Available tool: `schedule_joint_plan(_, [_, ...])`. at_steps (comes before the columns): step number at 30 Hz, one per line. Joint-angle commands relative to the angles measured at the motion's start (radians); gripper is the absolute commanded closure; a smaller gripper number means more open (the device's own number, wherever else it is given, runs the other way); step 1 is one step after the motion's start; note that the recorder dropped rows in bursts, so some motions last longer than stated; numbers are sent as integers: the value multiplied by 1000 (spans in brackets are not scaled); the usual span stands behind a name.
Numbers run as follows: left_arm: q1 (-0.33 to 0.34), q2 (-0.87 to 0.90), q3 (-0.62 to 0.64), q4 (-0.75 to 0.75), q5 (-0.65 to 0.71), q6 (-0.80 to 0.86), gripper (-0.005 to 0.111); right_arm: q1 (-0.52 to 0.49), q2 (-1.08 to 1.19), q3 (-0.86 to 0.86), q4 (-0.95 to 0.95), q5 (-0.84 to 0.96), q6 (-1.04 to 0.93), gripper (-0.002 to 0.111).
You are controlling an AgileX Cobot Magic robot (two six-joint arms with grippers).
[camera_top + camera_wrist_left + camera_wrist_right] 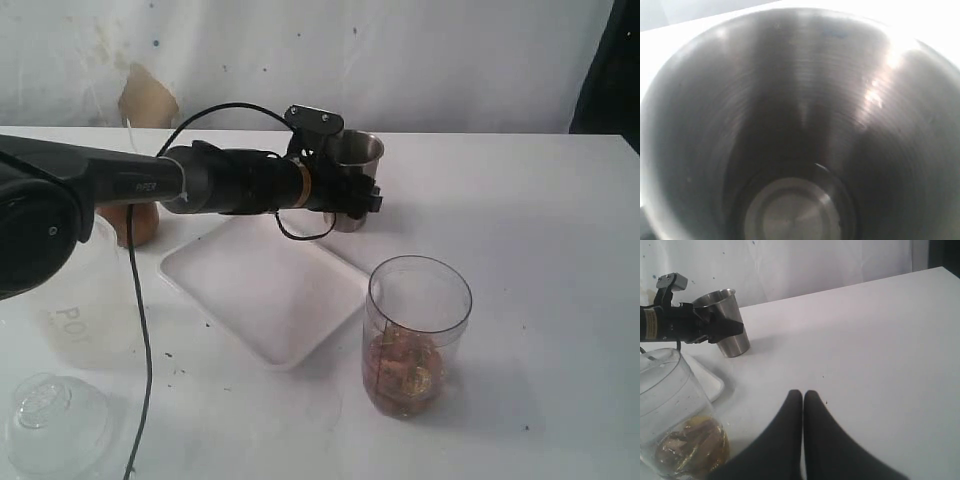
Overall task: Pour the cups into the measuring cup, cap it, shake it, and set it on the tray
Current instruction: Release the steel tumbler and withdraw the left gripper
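Firstly, exterior view. We list the left hand (348, 196), reaching in from the left on a level arm and open around the lower wall of the steel tumbler (358, 150). The tumbler stands upright on the counter (540, 250), long axis vertical, just beyond the far corner of the tray (260, 290). The measuring cup (417, 300), open-topped with brown contents at its bottom, stands nearer the camera and a little right of the tumbler, beside the tray.

Left wrist view: tumbler interior only, bare steel down to the base; we judge it empty.

Right wrist view: the right hand (803, 395), fingers pressed together and holding nothing, low over the counter with the measuring cup near it. We judge the right arm the nearer to the measuring cup.
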Motion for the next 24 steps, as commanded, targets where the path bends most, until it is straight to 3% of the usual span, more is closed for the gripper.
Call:
schedule_joint_plan(1, [-1, -64, 28, -8, 20, -46, 17, 4, -3, 1, 1, -15, -7, 108])
schedule_joint_plan(5, [-1, -112, 81, -2, 24, -42, 11, 4, -3, 1, 1, -15, -7, 108])
schedule_joint_plan(10, [-1, -171, 153, 2, 29, -42, 11, 4, -3, 1, 1, -12, -7, 108])
schedule_joint_plan(18, [-1, -406, 374, 5, -20, -46, 13, 4, -3, 1, 1, -12, -7, 108])
schedule_joint_plan(21, [-1, -515, 466, 2, -11, -49, 35, 4, -3, 1, 1, -12, -7, 108])
schedule_joint_plan(24, [-1, -622, 537, 5, 43, -49, 71, 4, -3, 1, 1, -12, -7, 108])
